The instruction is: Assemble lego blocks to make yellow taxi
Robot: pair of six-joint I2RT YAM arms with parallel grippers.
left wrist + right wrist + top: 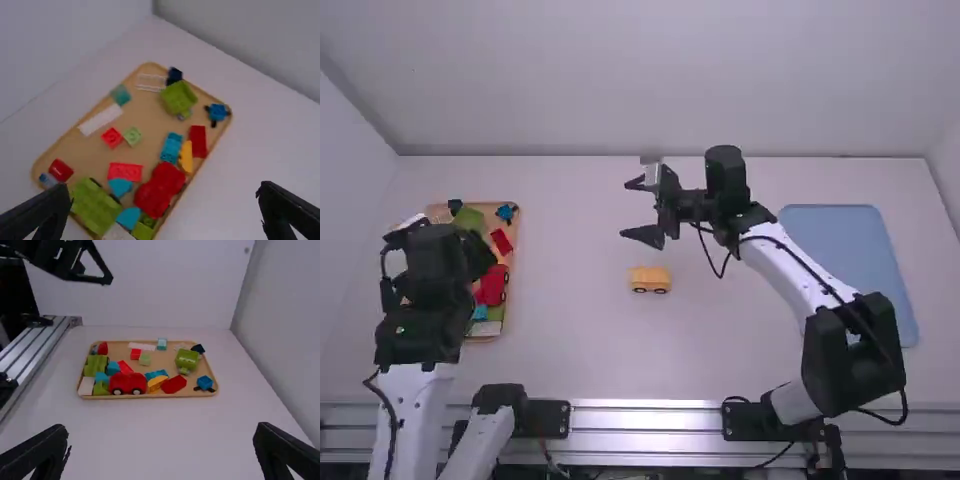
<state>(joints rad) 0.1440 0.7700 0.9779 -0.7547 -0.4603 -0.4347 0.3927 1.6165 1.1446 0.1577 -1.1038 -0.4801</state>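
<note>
One yellow car base (649, 274), two wheels visible, is placed midway between the tabletop's left and right edges. By the left edge, one red car (128, 383) and one yellow arch (186, 156) are held in one tan tray (155, 120). Left gripper (478, 254) and right gripper (630, 209) are spread wide, nothing gripped.

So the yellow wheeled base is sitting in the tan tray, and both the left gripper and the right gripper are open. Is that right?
Not the location: in the high view, the yellow wheeled base rests on the white table. The left gripper and right gripper are indeed open.
</note>
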